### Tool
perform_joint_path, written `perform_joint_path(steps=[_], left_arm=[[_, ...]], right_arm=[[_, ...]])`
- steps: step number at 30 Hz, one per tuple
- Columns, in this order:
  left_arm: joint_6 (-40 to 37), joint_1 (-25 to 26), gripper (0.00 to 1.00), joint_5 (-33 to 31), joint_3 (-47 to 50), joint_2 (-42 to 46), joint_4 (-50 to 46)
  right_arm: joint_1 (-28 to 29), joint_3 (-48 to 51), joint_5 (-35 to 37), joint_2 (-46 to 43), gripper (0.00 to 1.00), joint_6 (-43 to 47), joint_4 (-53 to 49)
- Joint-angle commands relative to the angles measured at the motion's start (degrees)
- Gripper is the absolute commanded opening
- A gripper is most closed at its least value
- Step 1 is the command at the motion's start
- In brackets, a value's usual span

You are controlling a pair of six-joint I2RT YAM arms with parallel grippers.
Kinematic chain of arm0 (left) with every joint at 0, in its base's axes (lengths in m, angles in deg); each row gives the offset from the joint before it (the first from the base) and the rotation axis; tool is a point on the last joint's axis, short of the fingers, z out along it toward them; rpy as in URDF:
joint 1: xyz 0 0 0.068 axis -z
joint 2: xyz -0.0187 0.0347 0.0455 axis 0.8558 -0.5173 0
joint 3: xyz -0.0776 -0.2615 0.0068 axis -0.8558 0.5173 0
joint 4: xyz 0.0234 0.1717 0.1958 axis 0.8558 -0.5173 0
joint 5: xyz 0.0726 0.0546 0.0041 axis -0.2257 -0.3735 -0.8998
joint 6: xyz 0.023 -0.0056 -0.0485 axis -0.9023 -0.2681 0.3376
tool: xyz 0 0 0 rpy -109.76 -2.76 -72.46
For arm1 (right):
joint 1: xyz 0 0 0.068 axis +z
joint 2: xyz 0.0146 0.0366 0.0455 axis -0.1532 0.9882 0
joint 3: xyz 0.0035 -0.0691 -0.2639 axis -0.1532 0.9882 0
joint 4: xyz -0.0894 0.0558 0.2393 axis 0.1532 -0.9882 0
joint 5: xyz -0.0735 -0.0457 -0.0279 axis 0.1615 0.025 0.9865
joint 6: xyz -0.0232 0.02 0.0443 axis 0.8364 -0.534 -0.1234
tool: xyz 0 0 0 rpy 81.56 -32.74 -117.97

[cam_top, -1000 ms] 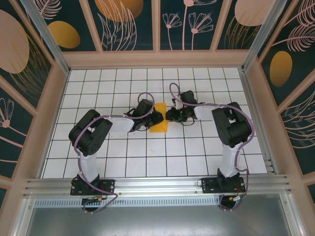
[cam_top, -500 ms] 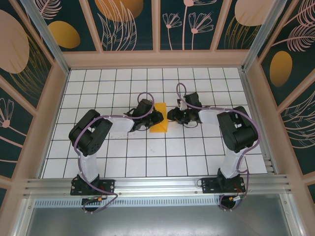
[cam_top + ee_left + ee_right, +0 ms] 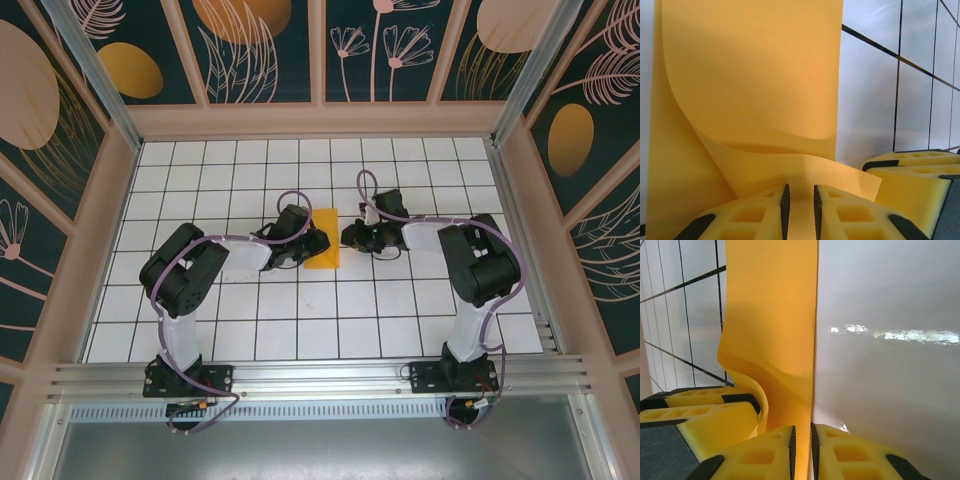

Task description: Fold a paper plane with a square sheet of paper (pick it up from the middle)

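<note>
Folded orange paper sheet [image 3: 326,252] lies mid-bench [image 3: 300,330], between two tools. Left tool [image 3: 313,243] touches sheet's left side, right tool [image 3: 350,237] its right side. Left wrist view: left tool [image 3: 799,202] narrow, pads slightly apart near edge of paper sheet [image 3: 755,75]; upper layer curls up off lower. Right wrist view: right tool [image 3: 802,445] narrow, pads slightly apart at paper sheet's edge; paper bulges beside pads, rest flat on bench.

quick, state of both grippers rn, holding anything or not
left gripper: slightly open at the orange-yellow paper, not holding it
right gripper: slightly open at the same paper, not holding it
</note>
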Motion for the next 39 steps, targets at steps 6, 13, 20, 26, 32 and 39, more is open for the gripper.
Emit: perform_joint_path(steps=[6, 13, 20, 26, 32, 39], left_arm=[[0.53, 0.1, 0.22, -0.56, 0.19, 1.25, 0.24], [0.36, 0.14, 0.22, -0.58, -0.17, 1.1, -0.08], [0.32, 0.06, 0.22, -0.56, -0.08, 1.11, -0.12], [0.33, 0.06, 0.22, -0.56, -0.07, 1.16, -0.05], [0.38, 0.1, 0.22, -0.57, -0.08, 1.09, -0.2], [0.29, 0.02, 0.22, -0.3, 0.01, 1.09, 0.14]], right_arm=[[0.28, -0.74, -1.49, -1.14, 0.19, 1.58, 2.02], [0.55, 0.94, -3.13, -2.84, 0.28, 1.32, 4.15], [1.51, 0.09, -3.49, -1.53, 0.33, 1.4, 4.04], [1.53, -0.21, -3.13, -1.26, 0.31, 1.67, 3.62], [1.44, 1.91, -3.05, -3.63, 0.41, 1.54, 5.95], [1.43, 1.31, -2.48, -2.46, 0.32, 1.85, 4.8]])
